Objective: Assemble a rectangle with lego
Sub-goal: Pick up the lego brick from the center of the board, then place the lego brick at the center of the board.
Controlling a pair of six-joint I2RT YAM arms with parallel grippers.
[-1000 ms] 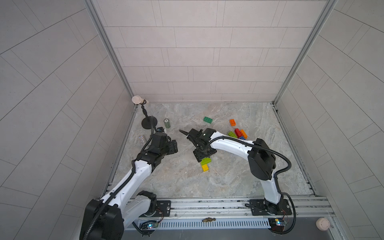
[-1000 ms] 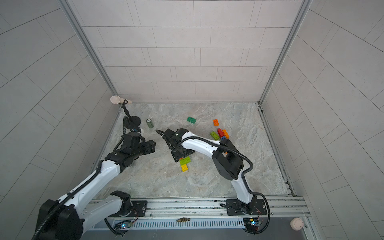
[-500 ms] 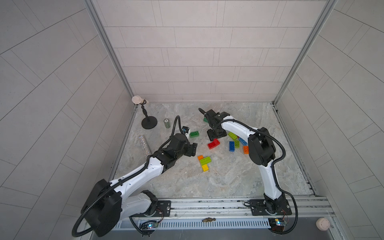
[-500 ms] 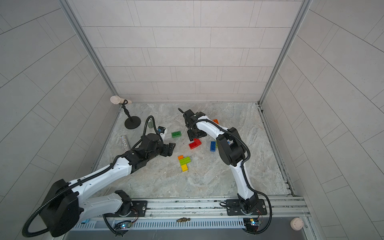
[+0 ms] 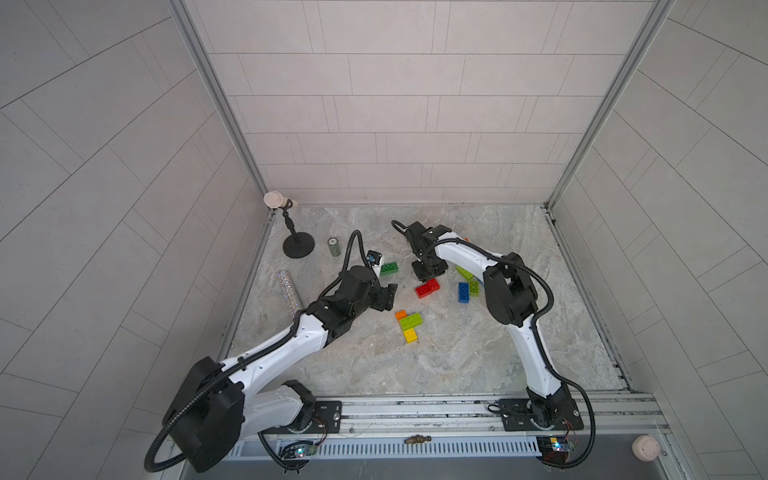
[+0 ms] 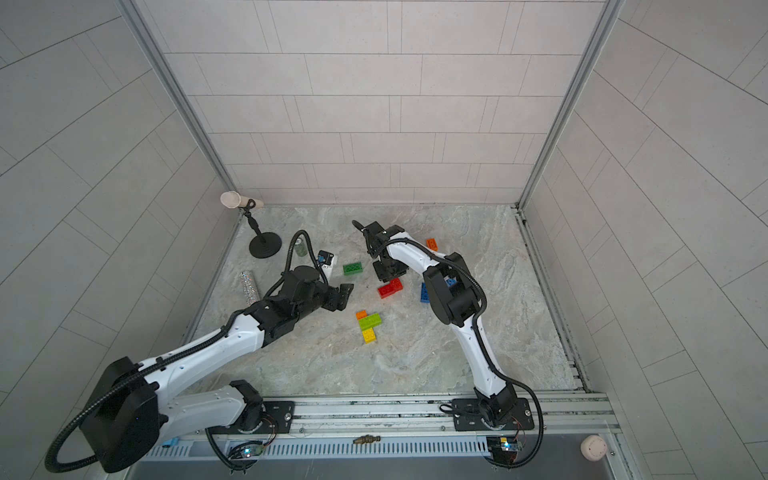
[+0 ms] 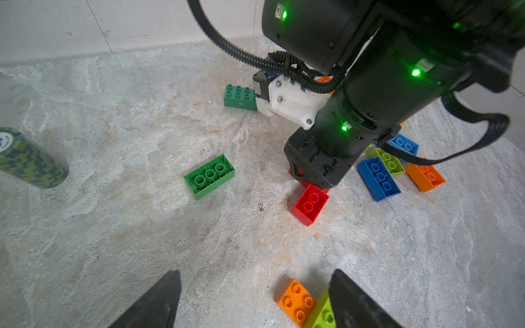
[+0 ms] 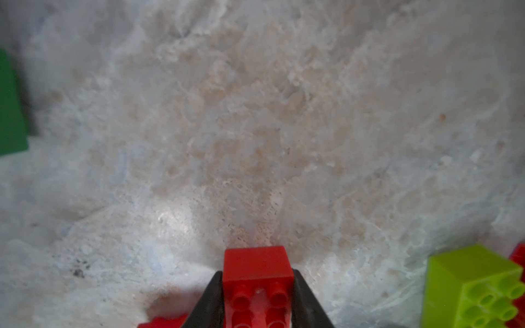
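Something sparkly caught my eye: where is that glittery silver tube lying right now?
In both top views the glittery silver tube lies flat near the marble floor's left edge, beside the left arm, nearer the robot than the black round stand.

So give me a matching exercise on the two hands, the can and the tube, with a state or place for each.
Things:
1. left hand
2. right hand
3. can
4. tube

States:
a. lying on its side
b. shut on a red brick
c. open, holding nothing
d. upright by the black stand

Pairs: 1-c, 2-b, 3-d, 4-a.
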